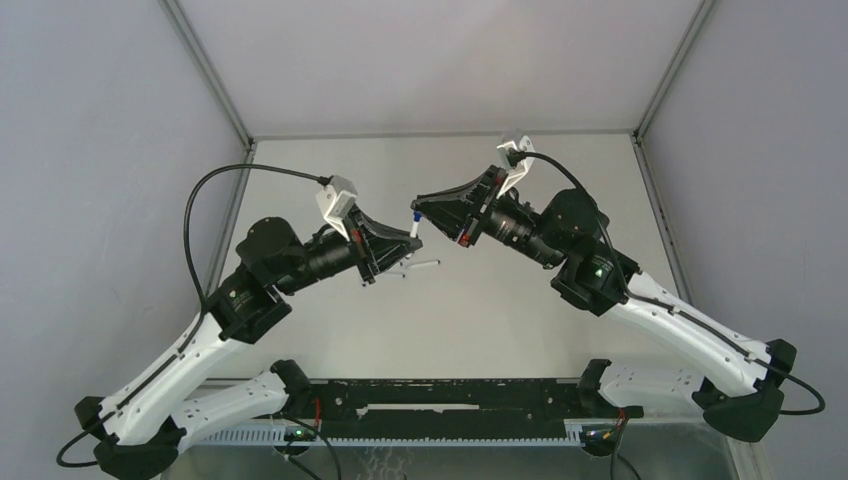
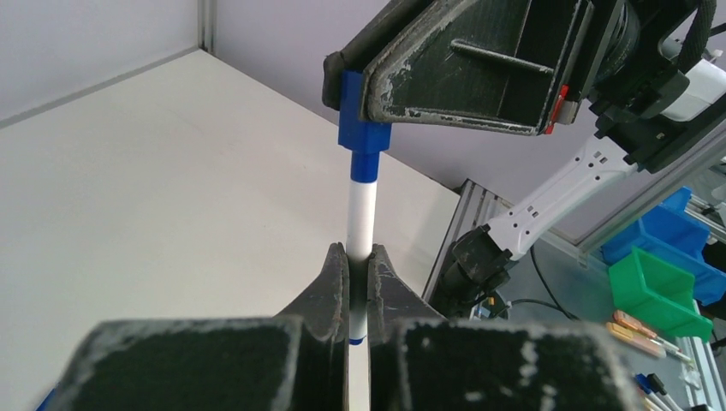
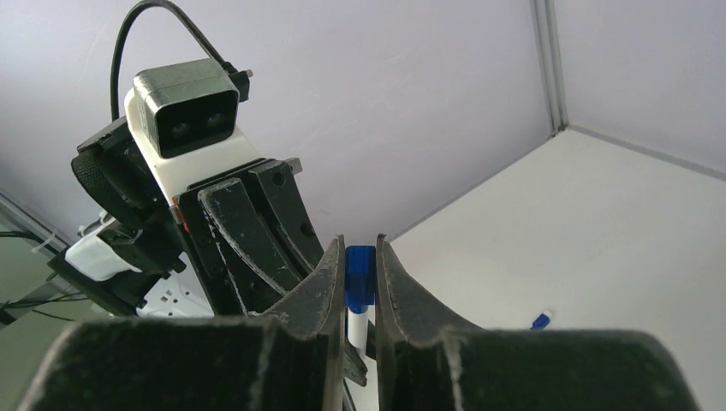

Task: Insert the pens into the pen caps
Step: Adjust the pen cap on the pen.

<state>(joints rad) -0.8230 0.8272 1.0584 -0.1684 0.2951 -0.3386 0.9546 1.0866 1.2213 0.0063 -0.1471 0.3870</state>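
While the left hand (image 2: pixel 360 253) is clamped shut on a white pen (image 2: pixel 361 210), the pen projects straight out from between its fingertips toward the right hand (image 3: pixel 360 247). The right hand is closed on a blue pen cap (image 2: pixel 365 135), pinched at its fingertips in line with the pen. The pen's blue front end enters the cap's open end; whether it is fully seated cannot be told. Both hands meet tip to tip above the table (image 2: pixel 171 188). A second pen (image 1: pixel 424 265) lies on the table near the left hand.
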